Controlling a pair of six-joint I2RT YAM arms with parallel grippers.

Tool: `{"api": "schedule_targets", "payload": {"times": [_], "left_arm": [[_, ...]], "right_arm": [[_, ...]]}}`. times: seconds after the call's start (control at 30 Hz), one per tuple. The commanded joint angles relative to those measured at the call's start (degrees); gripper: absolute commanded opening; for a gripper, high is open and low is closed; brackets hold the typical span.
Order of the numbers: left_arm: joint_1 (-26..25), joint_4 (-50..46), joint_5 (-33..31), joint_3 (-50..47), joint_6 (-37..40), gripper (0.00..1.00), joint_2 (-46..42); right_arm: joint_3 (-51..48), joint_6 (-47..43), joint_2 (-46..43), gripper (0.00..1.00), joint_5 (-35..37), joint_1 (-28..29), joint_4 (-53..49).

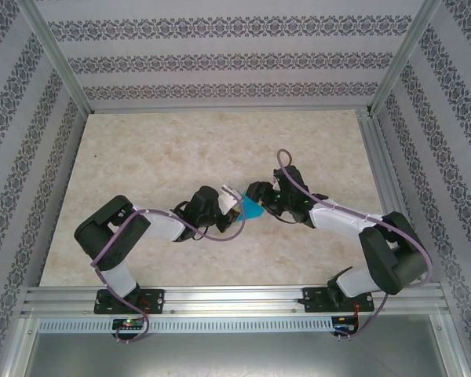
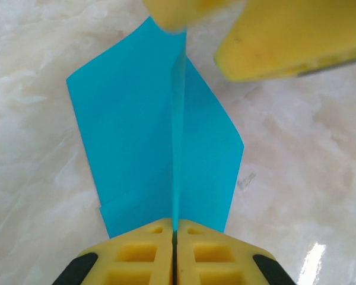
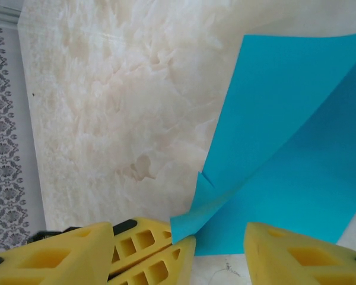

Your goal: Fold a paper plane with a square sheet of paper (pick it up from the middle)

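Pale marbled table (image 1: 141, 157) — glossy, beige-veined — with turquoise paper (image 1: 253, 209) low over it.

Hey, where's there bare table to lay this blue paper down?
Bare: the far half of the table, up to the back wall. Crowded: the centre, where the left end effector pinches the paper and the open right end effector sits close by.

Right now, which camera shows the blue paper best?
The left wrist view: the folded paper shows nearly whole, with its crease standing up, pinched by the left gripper. The right wrist view shows much of it but crops it at the right edge. In the top view it is a tiny blue patch.
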Motion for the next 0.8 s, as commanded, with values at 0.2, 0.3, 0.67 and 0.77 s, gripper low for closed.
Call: {"api": "schedule_targets", "payload": {"times": [0.2,0.3,0.67,0.77], "left_arm": [[1.1,-10.4,6.4,4.5,-18.4,0.09,1.3],[1.5,-10.4,6.2,4.4,-21.6,0.09,1.2],[4.2,-7.1,7.4,2.1,-32.7,0.08,1.0],[4.7,-6.9,8.4,2.2,-34.3,0.08,1.5]], "right_arm": [[-3.7,-6.9,-0.9,0.57,-0.4,-1.0,3.7],[-3.5,-6.8,0.2,0.54,-0.3,-1.0,4.3],[0.5,-6.3,5.9,0.46,-1.7,0.1,2.5],[2.4,-5.6,7.8,0.44,-1.3,0.8,1.2]]}}
